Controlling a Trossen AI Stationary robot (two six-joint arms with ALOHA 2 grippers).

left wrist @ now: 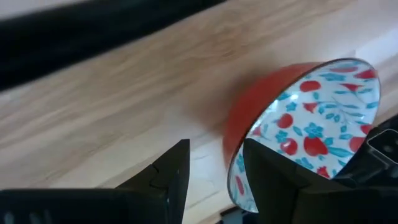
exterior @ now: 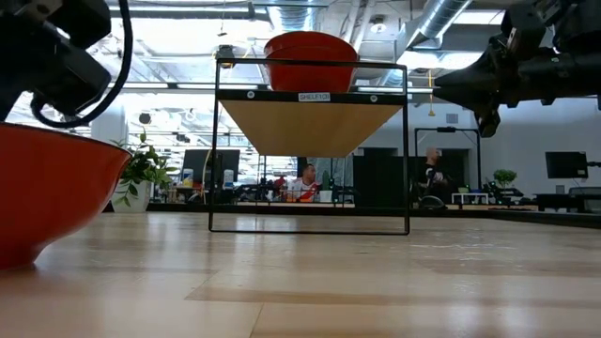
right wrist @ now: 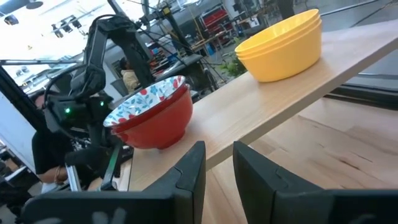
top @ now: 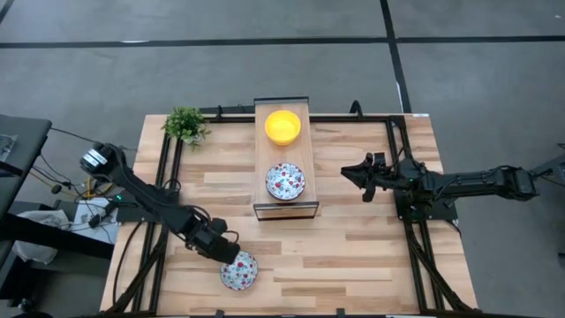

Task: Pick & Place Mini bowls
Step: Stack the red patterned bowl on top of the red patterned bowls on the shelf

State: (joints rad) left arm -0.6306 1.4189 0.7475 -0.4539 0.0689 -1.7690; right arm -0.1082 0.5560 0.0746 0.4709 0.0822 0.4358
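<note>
A wooden shelf [top: 261, 150] stands at the table's middle, toward the far side. On it sit a stack of yellow bowls [top: 282, 126] [right wrist: 283, 43] and a stack of floral bowls, red outside [top: 285, 181] [right wrist: 152, 115]. Another floral bowl [top: 239, 270] [left wrist: 311, 124] rests on the table near the front edge. My left gripper [top: 227, 253] [left wrist: 214, 171] is open at that bowl's far-left rim, with one finger over its inside and one outside. My right gripper [top: 364, 179] [right wrist: 217, 171] is open and empty, in the air to the right of the shelf. My left gripper's fingers stand astride the floral bowl's rim [left wrist: 235, 155], coming slanting down from the table's left. One finger [left wrist: 267, 180] is over the patterned inside and the other [left wrist: 177, 171] is beyond the red wall. I cannot tell whether either finger touches the bowl, which rests on the table.
A small green potted plant [top: 185, 124] stands at the far left corner. The black frame rails [top: 399, 168] run along the table's sides. Bare wood lies to the right of the front bowl [top: 353, 265].
</note>
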